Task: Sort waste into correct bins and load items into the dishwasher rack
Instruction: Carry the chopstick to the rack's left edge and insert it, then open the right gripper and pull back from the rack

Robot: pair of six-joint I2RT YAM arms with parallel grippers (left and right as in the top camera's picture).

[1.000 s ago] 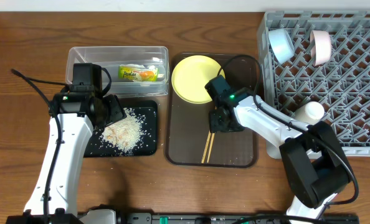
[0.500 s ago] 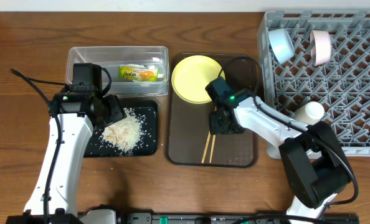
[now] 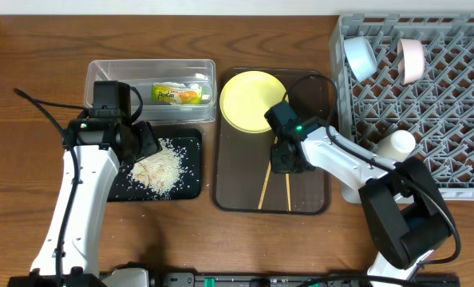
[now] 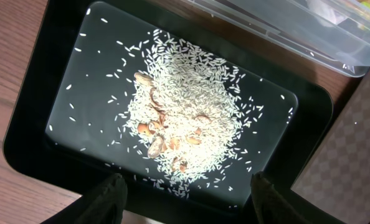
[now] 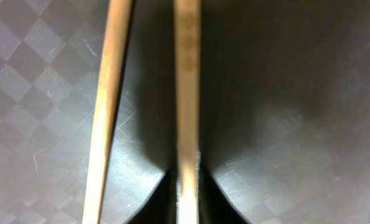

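Entry: counter, current state, as I find it.

1. Change noted: chopsticks [image 3: 265, 191]. A second ago they lay close together; now they are splayed on the brown serving tray [image 3: 309, 199]. The stick nearer the rack side has swung away from its partner and runs straight toward the near edge. My right gripper [image 3: 288, 161] has shifted slightly toward the near edge.
2. Right arm: reaches from the near right corner across to mid-counter, wrist bent down over the sticks' far ends. The gripper is pinched together on one stick. The right wrist view shows it between my fingertips [image 5: 186, 193], with the other stick free beside it.
3. Left arm: unchanged. It stretches from the near left edge, with the left gripper [image 4: 188, 205] apart and holding nothing above the black tray [image 4: 35, 155].
4. Rice [image 4: 185, 118]: heaped in the black tray with brown scraps mixed in and loose grains around.
5. Snack wrapper [image 3: 177, 94]: inside the clear tub [image 3: 101, 72], toward the far left.
6. Yellow-green plate [image 3: 249, 100]: on the serving tray's far end.
7. Dishwasher rack [image 3: 460, 119]: far right corner. It holds the light blue bowl [image 3: 358, 57] and the pale pink bowl [image 3: 411, 60], both on edge. The small white cup [image 3: 396, 143] is at its near left side.
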